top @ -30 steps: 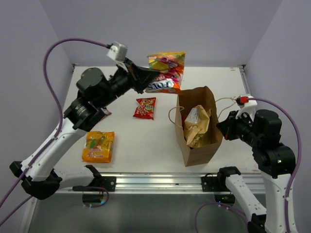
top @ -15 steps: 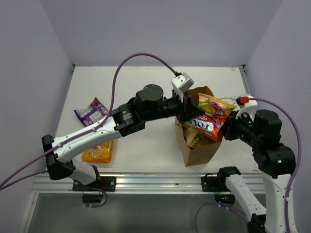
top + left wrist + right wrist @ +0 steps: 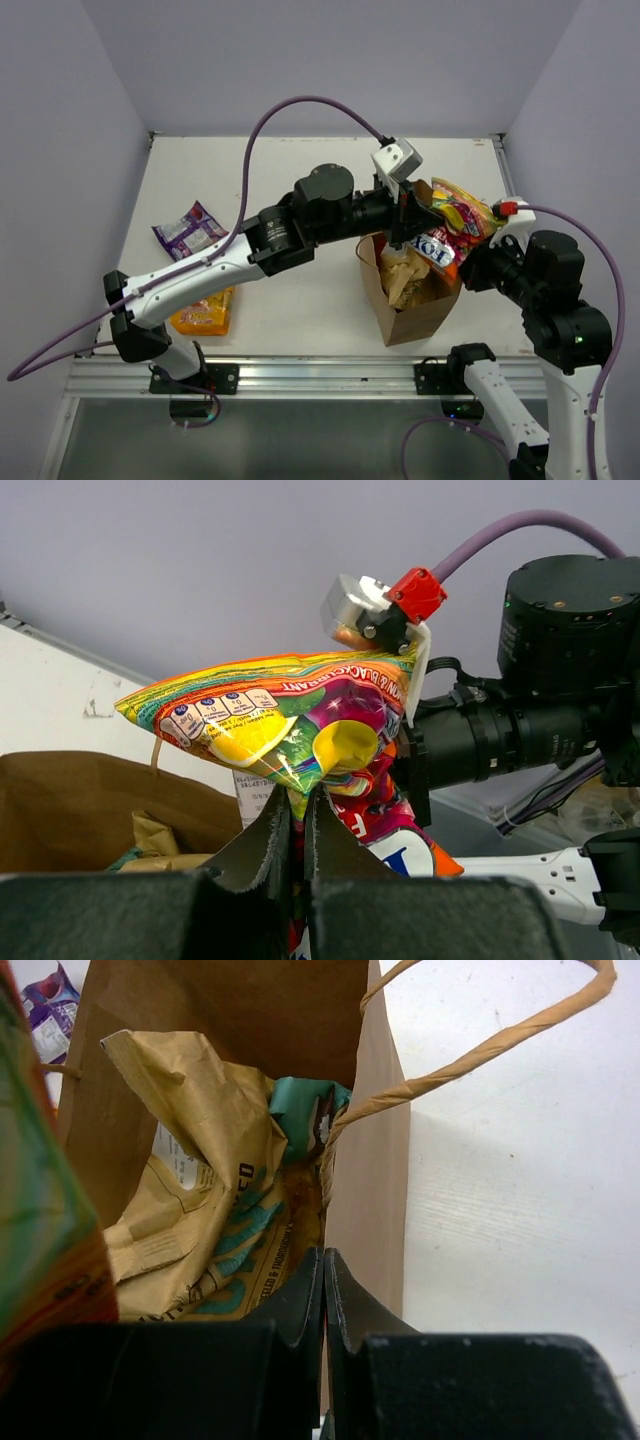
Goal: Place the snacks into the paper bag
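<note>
Top external view. Shows the left gripper [image 3: 408, 215] right of centre, clenched on the multicoloured packet [image 3: 455, 222]. Holds that packet tilted above the open mouth of the paper bag [image 3: 420, 312], with its far end past the bag's right rim. Shows the bag standing upright on the white table [image 3: 300, 165], lower right of centre, with the tan-and-blue packet [image 3: 405, 280] already inside. Puts the right gripper [image 3: 472, 268] at the bag's right side. Leaves the purple packet [image 3: 185, 230] flat on the table at mid left. Below it shows the orange-yellow packet [image 3: 198, 316], partly hidden under the left arm [image 3: 200, 280].

Left wrist view. Shows both fingers pressed together at bottom centre on the lower edge of the multicoloured packet, which fans out above them. Places the bag's brown mouth at lower left and the right arm [image 3: 560, 680] at the right of the frame.

Right wrist view. Shows the fingers closed at bottom centre, pinching the bag's right wall. Looks down into the bag at the crumpled tan-and-blue packet, left of centre. Catches a twine handle [image 3: 480, 1052] looping to the upper right, the purple packet in the upper left corner, and a blurred edge of the multicoloured packet along the left border.
</note>
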You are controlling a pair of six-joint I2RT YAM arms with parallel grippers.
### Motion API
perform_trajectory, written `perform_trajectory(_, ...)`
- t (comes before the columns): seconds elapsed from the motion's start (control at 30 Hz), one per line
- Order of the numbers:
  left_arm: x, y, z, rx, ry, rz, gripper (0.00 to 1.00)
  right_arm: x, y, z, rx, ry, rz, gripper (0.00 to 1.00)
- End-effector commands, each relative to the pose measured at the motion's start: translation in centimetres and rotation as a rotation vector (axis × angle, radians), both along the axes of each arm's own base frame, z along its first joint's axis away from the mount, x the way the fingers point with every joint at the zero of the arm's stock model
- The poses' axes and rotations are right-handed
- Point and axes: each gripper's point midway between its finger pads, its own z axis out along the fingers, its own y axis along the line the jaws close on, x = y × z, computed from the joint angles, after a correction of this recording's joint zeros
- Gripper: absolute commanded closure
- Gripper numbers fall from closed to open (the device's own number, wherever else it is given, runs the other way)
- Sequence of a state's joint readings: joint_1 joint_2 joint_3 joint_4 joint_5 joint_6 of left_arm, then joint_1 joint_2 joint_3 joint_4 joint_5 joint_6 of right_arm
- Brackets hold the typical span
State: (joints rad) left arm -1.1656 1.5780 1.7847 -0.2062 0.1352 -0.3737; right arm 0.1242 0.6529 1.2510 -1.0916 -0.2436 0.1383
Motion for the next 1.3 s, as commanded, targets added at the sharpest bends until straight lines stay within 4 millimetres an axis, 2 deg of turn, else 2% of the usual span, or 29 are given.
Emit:
perform_trajectory(0.0,-0.5,-0.4,1.0,-0.069,-0.046,0.005,1.00,-0.3,0.7,0.9,0.002,-0.038,0.055,1.00)
perform_trajectory(0.03,-0.3,0.1,0.9,-0.070,-0.053,0.022,1.00,-0.3,0.7,1.0,0.004,-0.040,0.057,1.00)
perform_trajectory(0.07,0.4,0.2,-1.3,-0.026,-0.045,0.059,1.00,-0.3,0.7,0.9,0.003,-0.036,0.057,1.00)
perform_trajectory(0.2,1.8,1.0,-5.5,0.045,-0.017,0.117,1.00,-0.4,0.8,1.0,0.005,-0.036,0.061,1.00)
perform_trajectory(0.23,2.1,1.1,-7.3,0.064,-0.002,0.120,1.00,-0.5,0.8,1.1,0.004,-0.037,0.060,1.00)
perform_trajectory(0.3,3.0,1.4,-9.0,0.075,0.036,0.117,1.00,-0.5,0.8,1.3,0.003,-0.042,0.060,1.00)
perform_trajectory(0.33,3.5,1.2,-9.2,0.053,0.038,0.114,1.00,-0.6,0.7,1.2,0.002,-0.039,0.059,1.00)
perform_trajectory(0.37,4.2,1.4,-10.7,0.072,0.064,0.112,1.00,-0.6,0.7,1.3,0.002,-0.039,0.058,1.00)
perform_trajectory(0.43,5.3,1.3,-12.6,0.105,0.085,0.121,1.00,-0.7,0.6,1.4,0.002,-0.040,0.054,1.00)
perform_trajectory(0.5,6.8,1.7,-13.9,0.133,0.101,0.176,1.00,-0.7,0.6,1.4,0.000,-0.041,0.052,1.00)
perform_trajectory(0.53,7.4,1.9,-15.5,0.174,0.133,0.199,1.00,-0.8,0.5,1.5,-0.002,-0.043,0.051,1.00)
perform_trajectory(0.57,8.8,2.4,-15.9,0.178,0.157,0.259,1.00,-0.8,0.5,1.5,-0.003,-0.041,0.051,1.00)
perform_trajectory(0.6,9.1,3.2,-18.0,0.251,0.195,0.291,1.00,-0.8,0.5,1.5,-0.006,-0.043,0.047,1.00)
perform_trajectory(0.63,10.1,3.8,-18.3,0.265,0.205,0.354,1.00,-0.7,0.4,1.5,-0.009,-0.042,0.047,1.00)
perform_trajectory(0.77,11.4,5.6,-19.6,0.340,0.221,0.477,1.00,-0.6,0.4,1.4,-0.012,-0.037,0.048,1.00)
perform_trajectory(0.9,11.9,5.3,-19.1,0.379,0.197,0.478,0.99,-0.6,0.5,1.5,-0.012,-0.042,0.050,1.00)
perform_trajectory(0.93,12.2,4.6,-18.1,0.370,0.187,0.466,0.73,-0.6,0.4,1.5,-0.011,-0.043,0.048,1.00)
perform_trajectory(1.0,11.9,3.6,-16.5,0.340,0.151,0.409,0.42,-0.7,0.4,1.4,-0.011,-0.043,0.046,1.00)
perform_trajectory(1.03,11.9,3.2,-14.0,0.283,0.116,0.400,0.30,-0.7,0.4,1.4,-0.012,-0.043,0.048,1.00)
perform_trajectory(1.1,11.5,2.8,-11.0,0.229,0.049,0.383,0.21,-0.6,0.4,1.4,-0.013,-0.040,0.047,1.00)
perform_trajectory(1.13,11.3,2.9,-7.6,0.157,0.007,0.384,0.21,-0.6,0.4,1.4,-0.013,-0.042,0.047,1.00)
perform_trajectory(1.2,10.4,3.2,-4.1,0.094,-0.063,0.382,0.20,-0.6,0.4,1.4,-0.014,-0.039,0.047,1.00)
perform_trajectory(1.23,9.6,4.3,-0.5,0.009,-0.102,0.393,0.20,-0.6,0.5,1.4,-0.013,-0.040,0.048,1.00)
perform_trajectory(1.27,8.8,5.0,1.2,-0.030,-0.136,0.404,0.20,-0.6,0.5,1.3,-0.013,-0.038,0.049,1.00)
